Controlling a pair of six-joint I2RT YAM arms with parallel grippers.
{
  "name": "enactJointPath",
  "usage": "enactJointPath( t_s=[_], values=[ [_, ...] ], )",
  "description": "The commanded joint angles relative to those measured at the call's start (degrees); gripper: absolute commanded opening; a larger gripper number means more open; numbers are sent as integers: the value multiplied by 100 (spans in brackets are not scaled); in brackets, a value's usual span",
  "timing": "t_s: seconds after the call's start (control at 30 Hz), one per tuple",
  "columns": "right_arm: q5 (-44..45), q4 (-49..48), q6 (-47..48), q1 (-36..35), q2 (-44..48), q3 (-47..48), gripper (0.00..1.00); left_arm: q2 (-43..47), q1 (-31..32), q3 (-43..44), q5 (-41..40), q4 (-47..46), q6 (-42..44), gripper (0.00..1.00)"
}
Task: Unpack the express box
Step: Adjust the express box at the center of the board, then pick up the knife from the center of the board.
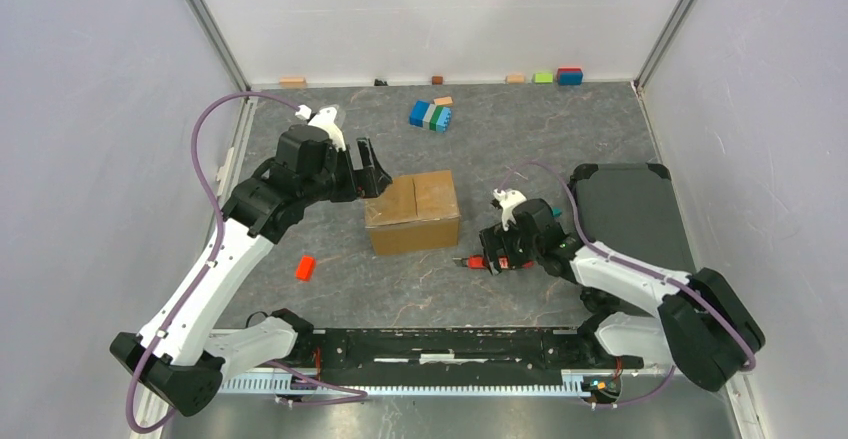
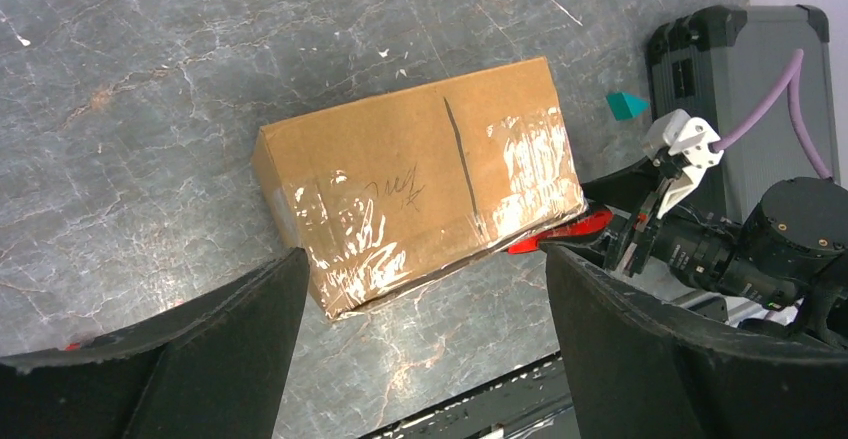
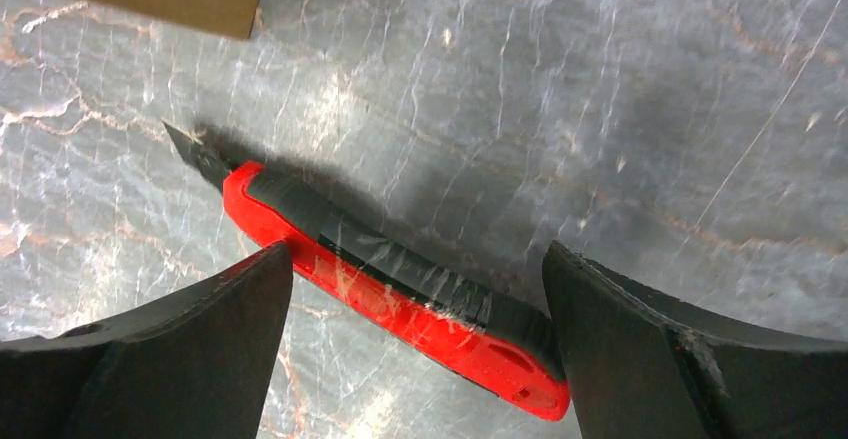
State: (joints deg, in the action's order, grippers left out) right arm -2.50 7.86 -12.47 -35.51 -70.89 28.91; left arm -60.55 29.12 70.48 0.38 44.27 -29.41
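The express box (image 1: 413,211) is a brown carton, taped shut, in the middle of the table; it also shows in the left wrist view (image 2: 420,179). My left gripper (image 1: 370,171) is open and hovers at the box's far left edge, touching nothing (image 2: 425,259). A red and black utility knife (image 3: 400,289) lies flat on the table just right of the box, blade tip out and pointing toward the box. My right gripper (image 3: 416,254) is open and low over the knife, its fingers on either side of the handle. In the top view the right gripper (image 1: 490,259) sits by the box's near right corner.
A black case (image 1: 625,209) lies at the right. A blue-green block cluster (image 1: 431,115) sits behind the box, and a red block (image 1: 306,267) to its near left. Small blocks line the back wall (image 1: 543,77). A teal block (image 2: 627,105) lies by the case.
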Motion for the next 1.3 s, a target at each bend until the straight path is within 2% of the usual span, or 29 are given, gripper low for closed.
enactJointPath(
  t_s=[0.0, 0.17, 0.37, 0.53, 0.7, 0.77, 0.87, 1.1, 1.27],
  values=[
    [-477, 187, -386, -127, 503, -585, 98, 142, 28, 212, 281, 64, 293, 95],
    [-300, 163, -981, -829, 984, -1036, 98, 107, 40, 182, 451, 59, 290, 95],
    [699, 482, -1099, -1385, 828, -958, 99, 105, 111, 42, 590, 55, 184, 95],
    [1720, 965, -1223, -1583, 625, -750, 82, 165, 131, -69, 586, 53, 55, 93],
    [2108, 1036, -1470, -1720, 393, -720, 49, 185, 139, -126, 556, -9, -38, 92],
    [2130, 1012, -1489, -1736, 302, -704, 26, 177, 144, -148, 580, -40, -53, 92],
    [2156, 1212, -1321, -1732, 458, -506, 0, 118, 158, -108, 696, -50, 8, 93],
    [2030, 2060, -811, -1732, 1447, 742, 0, -1, 211, 42, 1338, -324, -92, 95],
    [2292, 2410, -709, -1732, 1618, 1221, 0, -86, 274, -110, 1734, -740, -475, 95]
  ],
)
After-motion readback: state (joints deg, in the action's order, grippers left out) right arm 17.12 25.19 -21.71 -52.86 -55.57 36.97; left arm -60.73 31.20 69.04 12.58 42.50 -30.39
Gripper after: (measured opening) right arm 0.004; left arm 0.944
